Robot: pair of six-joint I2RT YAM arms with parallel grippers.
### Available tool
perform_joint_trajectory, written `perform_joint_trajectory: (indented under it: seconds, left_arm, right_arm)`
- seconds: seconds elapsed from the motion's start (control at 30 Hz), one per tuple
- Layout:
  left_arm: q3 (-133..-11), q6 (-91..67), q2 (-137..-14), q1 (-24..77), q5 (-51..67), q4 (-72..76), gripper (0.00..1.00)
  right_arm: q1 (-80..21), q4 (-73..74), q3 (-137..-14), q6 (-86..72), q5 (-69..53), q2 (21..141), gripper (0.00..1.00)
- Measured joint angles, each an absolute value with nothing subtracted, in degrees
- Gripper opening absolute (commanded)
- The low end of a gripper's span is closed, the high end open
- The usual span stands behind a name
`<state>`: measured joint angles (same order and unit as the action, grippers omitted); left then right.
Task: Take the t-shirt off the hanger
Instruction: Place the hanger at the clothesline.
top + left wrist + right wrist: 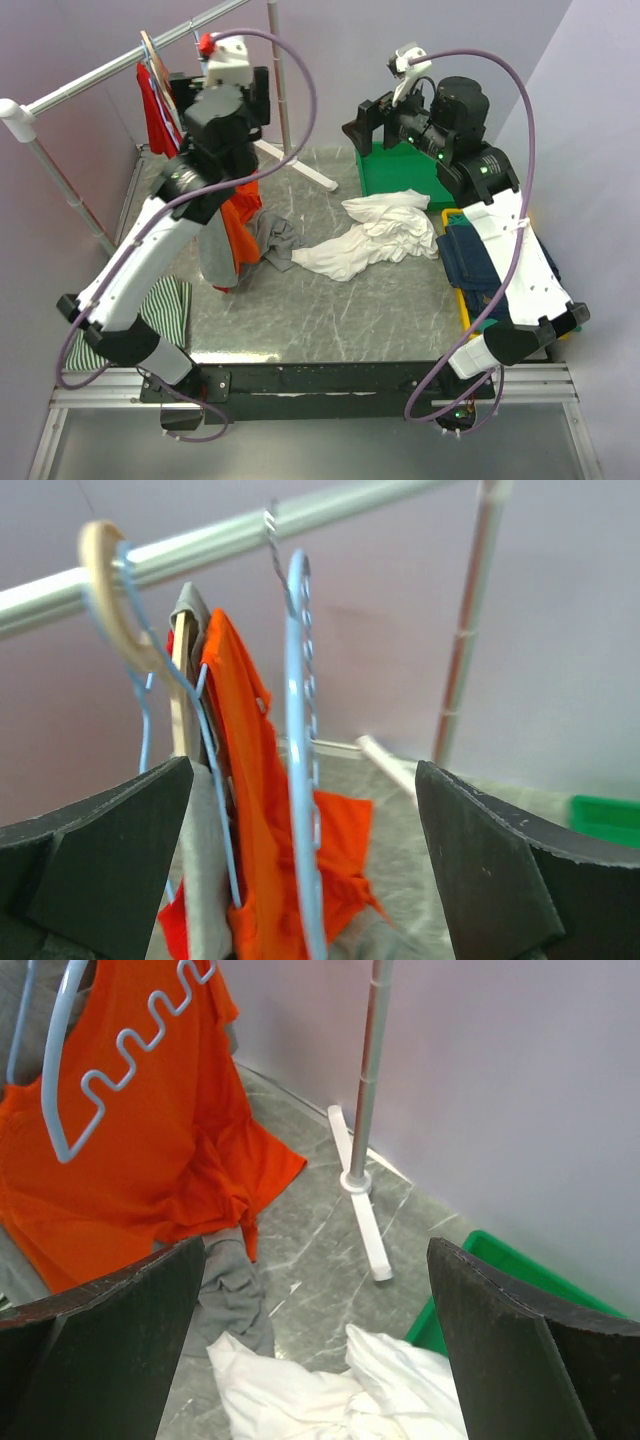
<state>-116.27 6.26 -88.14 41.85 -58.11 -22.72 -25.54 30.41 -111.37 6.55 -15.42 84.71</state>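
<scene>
Open left gripper (300,870) faces the orange t-shirt (255,780) hanging under the silver metal clothes rail (200,545).

Its black jaws stand spread wide and empty just below the rail. The right gripper (320,1350), likewise spread and empty, sits farther from the rail, so the left arm is nearer. Dead ahead, a light-blue wire hanger (300,680) hangs edge-on from the rail, the t-shirt just behind it. The t-shirt's long axis runs straight down from the rail; it looks bunched, hem crumpled on the grey marbled table (320,1250).
</scene>
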Motion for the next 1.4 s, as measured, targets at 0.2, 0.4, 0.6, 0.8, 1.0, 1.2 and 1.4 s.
perform_joint_trajectory:
  seconds: [0.2, 0.4, 0.6, 0.8, 1.0, 1.2, 1.4]
  left_arm:
    - [-121.32, -3.18, -83.18, 42.17, -58.26, -31.33, 0.97]
    - [-117.58, -14.46, -75.02, 41.85, -56.16, -40.64, 0.99]
    - [-104.81, -18.0, -65.12, 40.91, -53.41, -42.72, 0.96]
    - [-89.54, -17.78, -57.1, 35.44, -51.92, -42.33, 0.97]
    - [-85.84, -16.99, -55.86, 25.98, -45.39, -38.33, 0.94]
    - [-87.61, -17.98, -59.9, 19.33, -34.15, -34.85, 0.75]
    - [-87.81, -19.4, -62.65, 12.51, -25.02, -34.57, 0.56]
  right_arm:
    - [-27.24, 25.5, -100.86, 3.27, -13.8, 82.46, 1.0]
    - [-32.16, 20.56, -89.47, -3.05, -9.54, 78.65, 0.95]
    - [-40.36, 11.62, -78.46, -7.14, -1.41, 73.36, 0.95]
    - [-47.33, 6.2, -71.53, -11.57, 5.91, 72.12, 1.0]
    - [-49.87, 4.19, -64.23, -13.43, 8.36, 68.73, 1.0]
    - [-49.95, 3.4, -62.26, -12.34, 8.49, 65.32, 1.0]
    - [-49.93, 2.55, -61.54, -11.25, 7.94, 64.6, 1.0]
